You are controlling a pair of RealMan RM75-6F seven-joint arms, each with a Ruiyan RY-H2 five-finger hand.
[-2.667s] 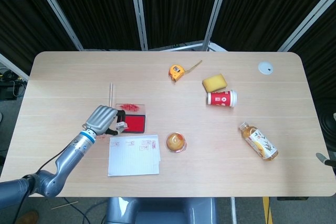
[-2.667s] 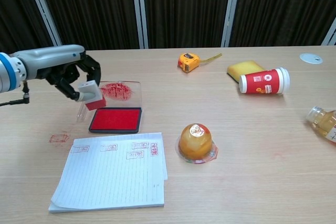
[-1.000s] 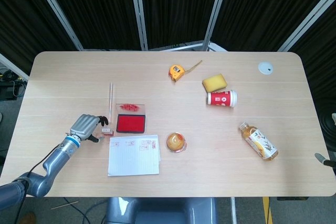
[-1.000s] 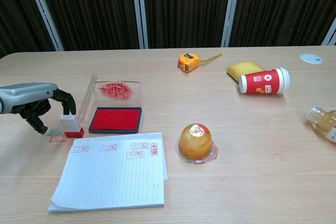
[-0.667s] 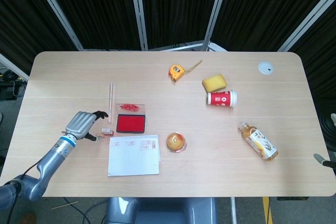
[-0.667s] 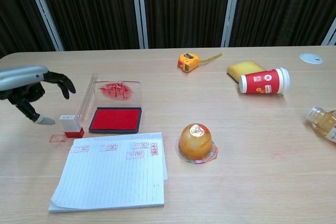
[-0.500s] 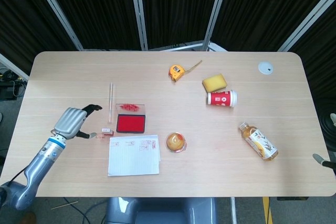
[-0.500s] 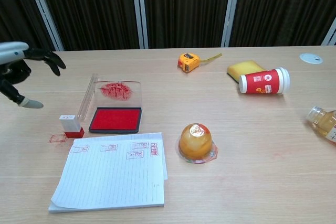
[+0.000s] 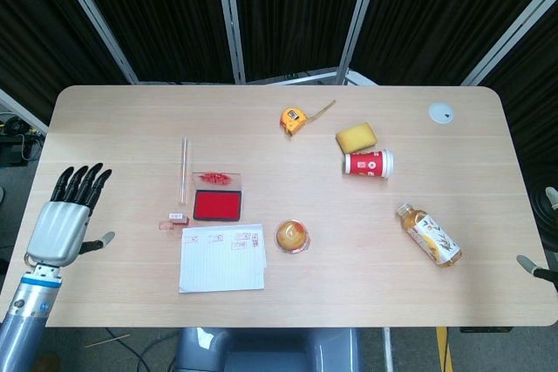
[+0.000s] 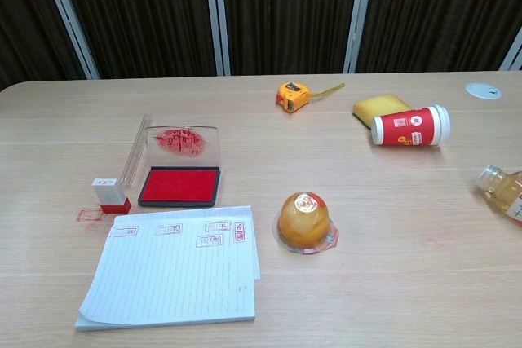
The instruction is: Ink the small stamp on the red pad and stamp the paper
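Observation:
The small stamp [image 10: 109,196], white with a red base, stands upright on the table just left of the red ink pad [image 10: 180,186], with nothing touching it. The lined paper pad [image 10: 175,265] lies in front of them, several red stamp marks along its top edge. In the head view the stamp [image 9: 177,219] sits left of the ink pad [image 9: 217,206] and above the paper [image 9: 222,257]. My left hand [image 9: 64,220] hovers far left near the table edge, fingers spread and empty, well clear of the stamp. My right hand just shows at the right edge of the head view.
The pad's clear lid [image 10: 174,143] lies open behind it, smeared red. A jelly cup [image 10: 304,222] stands right of the paper. Farther back and right are a tape measure [image 10: 294,95], yellow sponge [image 10: 381,107], toppled red cup [image 10: 410,126] and a lying bottle [image 10: 506,190].
My left hand set the stamp down beside the ink pad, let go, opened its fingers, and withdrew to the left, leaving the chest view entirely.

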